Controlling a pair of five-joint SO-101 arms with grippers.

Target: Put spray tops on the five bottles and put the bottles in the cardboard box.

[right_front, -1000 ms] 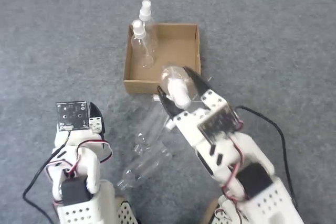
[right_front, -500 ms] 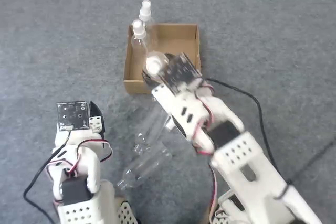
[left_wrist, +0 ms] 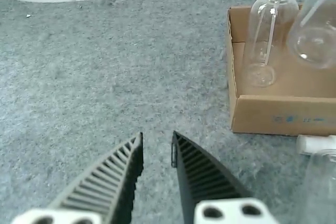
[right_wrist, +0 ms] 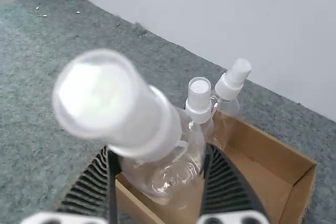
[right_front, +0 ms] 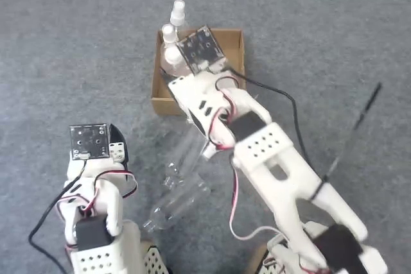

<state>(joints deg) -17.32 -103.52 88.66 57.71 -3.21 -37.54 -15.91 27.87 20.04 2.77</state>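
My right gripper (right_wrist: 157, 153) is shut on a clear bottle (right_wrist: 115, 103) with a white-capped end, held tilted over the cardboard box (right_wrist: 273, 156). In the high view the right arm (right_front: 212, 94) stretches over the box (right_front: 234, 43), the held bottle's white top showing just left of its wrist. Two bottles with white spray tops (right_front: 178, 11) (right_front: 169, 33) stand at the box's back left corner. Two clear bottles (right_front: 187, 152) (right_front: 176, 200) lie on the carpet in front of the box. My left gripper (left_wrist: 157, 137) hovers open over bare carpet, well short of the box (left_wrist: 283, 114).
Grey carpet (right_front: 77, 62) covers the table, with free room left and right of the box. A white spray top (left_wrist: 315, 142) lies by the box's front wall, next to a lying bottle (left_wrist: 320, 182). The left arm (right_front: 96, 184) sits near the front edge.
The right arm has swung forward with the bottle, from in front of the box to over its inside. The left arm has not moved.
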